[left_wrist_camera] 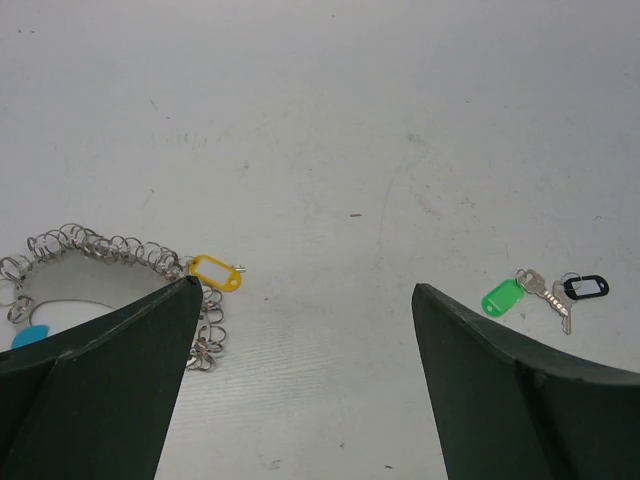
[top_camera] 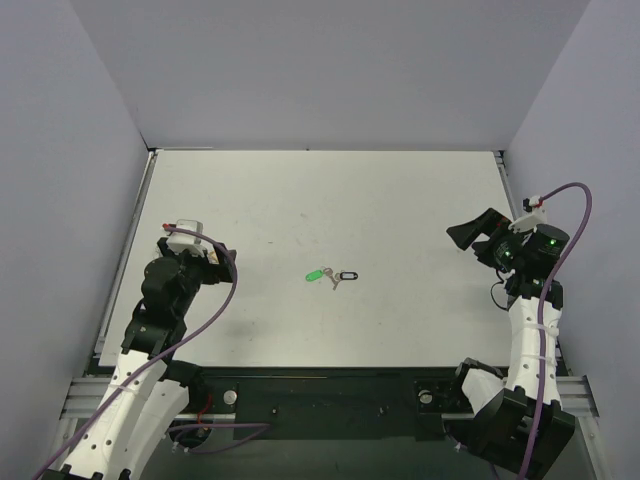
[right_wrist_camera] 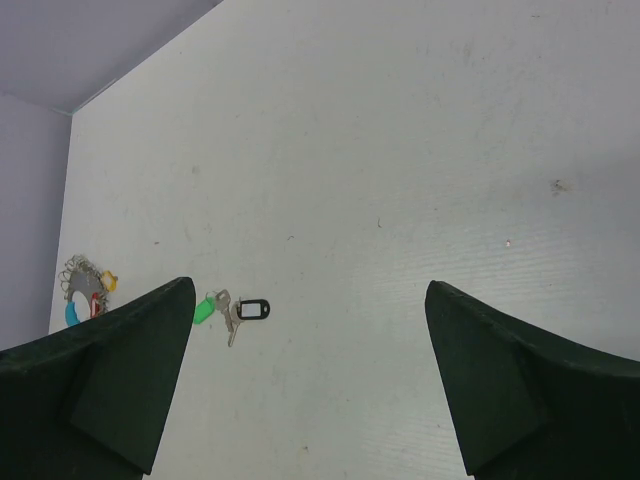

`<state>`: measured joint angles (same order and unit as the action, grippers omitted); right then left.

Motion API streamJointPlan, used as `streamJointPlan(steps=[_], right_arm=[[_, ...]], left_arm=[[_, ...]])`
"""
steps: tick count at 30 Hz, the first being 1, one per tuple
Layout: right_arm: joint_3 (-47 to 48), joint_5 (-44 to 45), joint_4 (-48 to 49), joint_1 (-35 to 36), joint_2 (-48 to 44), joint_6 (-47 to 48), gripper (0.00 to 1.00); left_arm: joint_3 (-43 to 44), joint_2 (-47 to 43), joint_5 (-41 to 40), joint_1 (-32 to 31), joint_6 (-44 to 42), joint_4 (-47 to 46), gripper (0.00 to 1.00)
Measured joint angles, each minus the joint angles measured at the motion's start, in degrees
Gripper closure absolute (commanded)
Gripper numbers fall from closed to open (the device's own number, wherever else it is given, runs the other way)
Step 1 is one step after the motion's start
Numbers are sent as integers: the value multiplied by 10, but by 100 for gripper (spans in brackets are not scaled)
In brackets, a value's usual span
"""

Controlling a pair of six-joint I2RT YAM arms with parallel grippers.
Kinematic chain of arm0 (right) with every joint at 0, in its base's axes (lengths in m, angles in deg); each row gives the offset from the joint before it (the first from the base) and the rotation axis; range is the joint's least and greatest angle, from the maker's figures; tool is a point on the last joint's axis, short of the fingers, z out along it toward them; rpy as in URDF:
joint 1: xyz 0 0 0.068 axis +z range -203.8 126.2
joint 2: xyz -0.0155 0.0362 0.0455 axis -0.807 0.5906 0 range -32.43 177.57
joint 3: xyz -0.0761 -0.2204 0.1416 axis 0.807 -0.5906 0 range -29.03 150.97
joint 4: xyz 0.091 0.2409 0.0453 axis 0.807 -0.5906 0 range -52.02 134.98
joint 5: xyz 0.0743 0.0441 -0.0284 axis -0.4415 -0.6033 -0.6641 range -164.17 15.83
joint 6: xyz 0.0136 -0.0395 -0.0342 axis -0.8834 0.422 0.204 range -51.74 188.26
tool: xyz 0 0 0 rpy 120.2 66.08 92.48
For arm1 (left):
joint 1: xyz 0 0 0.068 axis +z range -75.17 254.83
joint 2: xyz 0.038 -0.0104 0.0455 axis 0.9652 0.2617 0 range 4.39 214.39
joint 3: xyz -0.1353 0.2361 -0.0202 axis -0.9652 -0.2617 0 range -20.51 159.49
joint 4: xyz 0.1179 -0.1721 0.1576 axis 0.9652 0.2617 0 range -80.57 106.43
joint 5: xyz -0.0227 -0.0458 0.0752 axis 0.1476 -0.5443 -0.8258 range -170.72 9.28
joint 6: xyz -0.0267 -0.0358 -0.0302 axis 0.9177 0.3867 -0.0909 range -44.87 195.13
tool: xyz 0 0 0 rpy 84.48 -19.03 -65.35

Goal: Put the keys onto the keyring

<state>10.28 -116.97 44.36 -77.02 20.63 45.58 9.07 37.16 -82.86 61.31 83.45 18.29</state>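
Two keys (left_wrist_camera: 545, 292) lie loose.
Left gripper (left_wrist_camera: 304, 287) gapes wide: keyring (left_wrist_camera: 100, 245) beside its left finger, keys off right. Right gripper (right_wrist_camera: 307, 287) wide, empty.

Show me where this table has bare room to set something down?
Bare: the whole far half of the table beyond the keys, and the stretch between the keys and the right gripper. Crowded: the left side, where the keyring lies beside the left gripper.
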Motion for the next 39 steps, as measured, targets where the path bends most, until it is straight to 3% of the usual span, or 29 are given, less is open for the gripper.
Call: streamJointPlan(steps=[13,19,26,31,35,39], right_arm=[[0,-10,-2,0,7,17,4],[2,-110,-72,14,20,161,5],[99,-111,-321,203,96,513,12],[151,-49,-414,341,164,704,20],[235,4,-438,436,262,696,39],[318,43,-397,494,359,560,41]], left_arm=[[0,-2,0,0,0,0,3],[0,-3,7,0,1,0,3],[0,-4,48,1,5,-1,3],[0,1,73,1,5,-2,3],[0,5,84,3,5,-3,3],[0,5,87,6,5,-4,3]])
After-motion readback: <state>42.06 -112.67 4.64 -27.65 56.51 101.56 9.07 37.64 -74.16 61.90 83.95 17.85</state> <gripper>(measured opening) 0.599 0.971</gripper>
